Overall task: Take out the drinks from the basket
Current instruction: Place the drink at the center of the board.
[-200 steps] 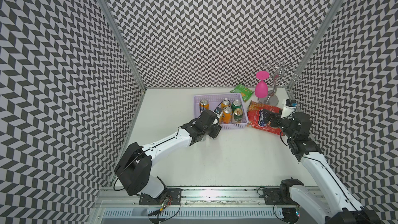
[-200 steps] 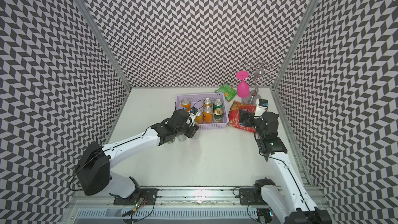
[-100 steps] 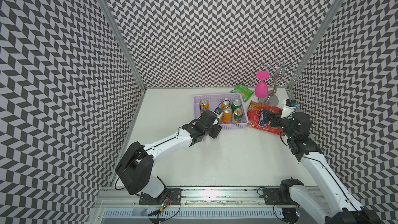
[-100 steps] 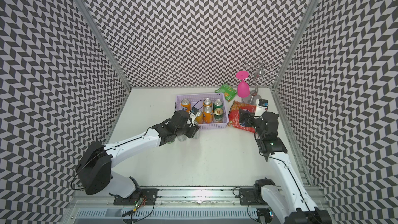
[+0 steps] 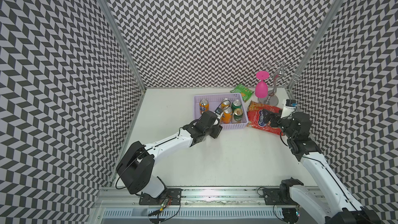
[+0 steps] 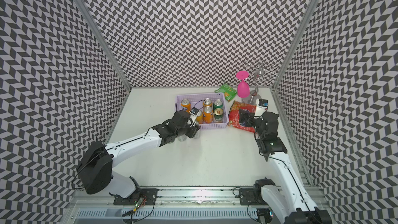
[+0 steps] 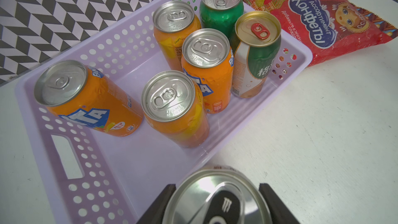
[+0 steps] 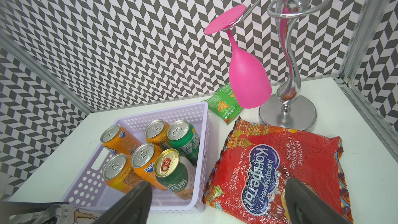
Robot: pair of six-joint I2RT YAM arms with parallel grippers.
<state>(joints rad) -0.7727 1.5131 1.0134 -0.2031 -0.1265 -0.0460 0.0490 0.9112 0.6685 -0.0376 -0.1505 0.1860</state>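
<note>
The lavender basket [image 5: 234, 126] [image 7: 86, 169] [image 8: 202, 169] holds several upright drinks: orange cans [image 7: 174, 108] [image 5: 227, 115] and two green cans [image 7: 256, 50] [image 7: 221, 7]. My left gripper [image 7: 217, 188] [image 5: 215, 131] [image 6: 192, 131] is shut on a slim silver-grey can [image 7: 215, 203] that stands on the table just outside the basket's near wall. A second silver-grey can [image 6: 182, 138] stands beside it under my left arm. My right gripper [image 8: 218, 183] [image 5: 267, 118] hangs open and holds nothing, over the red snack bag [image 8: 280, 169].
A green snack bag [image 5: 242, 91] lies behind the basket. A pink glass [image 5: 261, 88] hangs upside down on a chrome rack [image 5: 274, 87] in the back right corner. Patterned walls close in three sides.
</note>
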